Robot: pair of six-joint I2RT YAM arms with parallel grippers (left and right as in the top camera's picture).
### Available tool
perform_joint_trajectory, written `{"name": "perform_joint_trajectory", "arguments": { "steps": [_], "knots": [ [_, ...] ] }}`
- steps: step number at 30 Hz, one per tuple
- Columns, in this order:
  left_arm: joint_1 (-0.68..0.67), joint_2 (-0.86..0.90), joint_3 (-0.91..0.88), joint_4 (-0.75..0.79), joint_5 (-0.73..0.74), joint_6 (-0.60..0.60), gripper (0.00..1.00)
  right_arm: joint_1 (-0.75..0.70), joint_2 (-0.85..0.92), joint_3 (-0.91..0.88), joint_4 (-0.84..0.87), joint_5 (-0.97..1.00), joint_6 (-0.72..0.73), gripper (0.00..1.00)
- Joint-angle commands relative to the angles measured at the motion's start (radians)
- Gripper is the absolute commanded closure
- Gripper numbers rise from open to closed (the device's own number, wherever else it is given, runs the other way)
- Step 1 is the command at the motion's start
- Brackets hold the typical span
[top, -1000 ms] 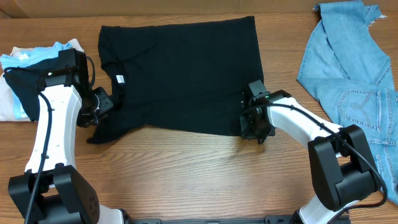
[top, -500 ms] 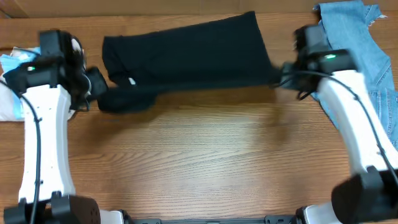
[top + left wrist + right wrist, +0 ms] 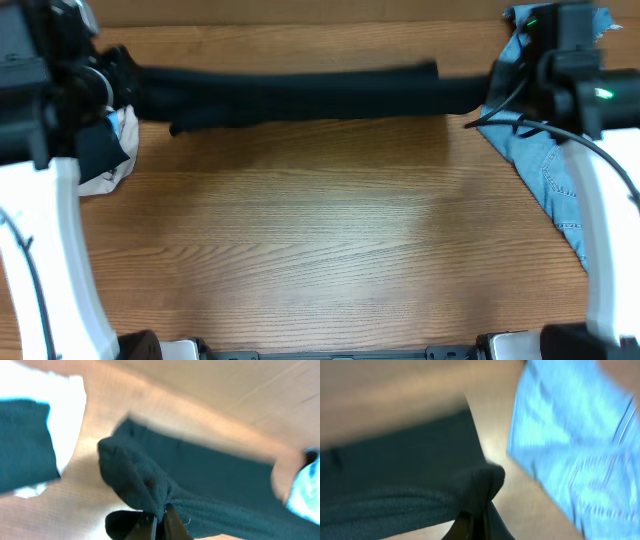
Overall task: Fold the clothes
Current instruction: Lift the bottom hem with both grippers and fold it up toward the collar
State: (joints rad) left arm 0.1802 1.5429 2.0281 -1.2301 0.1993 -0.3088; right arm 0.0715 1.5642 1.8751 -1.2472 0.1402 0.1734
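**Operator:** State the condition of both grippers.

**Technician:** The left gripper [image 3: 157, 521] is closed, pinching a bunched end of the T-shirt [image 3: 300, 90]. The right gripper [image 3: 480, 522] is closed on the opposite end. The T-shirt is stretched between them as a narrow dark band across the top of the overhead frame. Whether it clears the table [image 3: 320, 230] cannot be determined.

**Operator:** Which faults are possible from here?

**Technician:** Three.
1. The fabric looks taut, so further outward pull could draw an end out of its pinch.
2. The right end sits just beside the jeans [image 3: 545, 160] at the upper right. Lowering it there could catch or drag them.
3. The left end is near the folded garments [image 3: 112, 160] at the upper left, with the same risk.

Both wrist views are also blurred, which suggests fast motion. A hurried lay-down may leave the fold uneven.

**Operator:** What differs from one second ago?

**Technician:** At that time the T-shirt lay spread flat in the upper middle of the frame, with both grippers at its lower corners. That lower edge has since been carried to the top of the frame. Both arms have moved up and outward.
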Motion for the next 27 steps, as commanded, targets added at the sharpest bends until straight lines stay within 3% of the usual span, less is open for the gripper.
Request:
{"name": "perform_joint_trajectory", "arguments": {
  "steps": [1,8,13,23,27],
  "knots": [
    [0.017,-0.11,0.151,-0.008,-0.045,0.026,0.96,-0.028,-0.124,0.198,0.011,0.079,-0.041,0.96],
    [0.017,-0.24,0.231,0.0,-0.1,0.024,0.96,-0.028,-0.149,0.438,-0.038,0.076,-0.048,0.96],
    [0.016,-0.26,0.23,0.01,-0.129,0.019,0.96,-0.028,-0.132,0.449,-0.04,0.076,-0.051,0.96],
    [0.016,0.003,0.224,0.007,-0.068,0.021,0.96,-0.028,0.12,0.448,-0.048,0.061,-0.051,0.96],
    [0.01,0.179,0.224,0.106,-0.067,0.021,0.96,-0.028,0.276,0.448,0.023,0.061,-0.051,0.96]
  ]
}}
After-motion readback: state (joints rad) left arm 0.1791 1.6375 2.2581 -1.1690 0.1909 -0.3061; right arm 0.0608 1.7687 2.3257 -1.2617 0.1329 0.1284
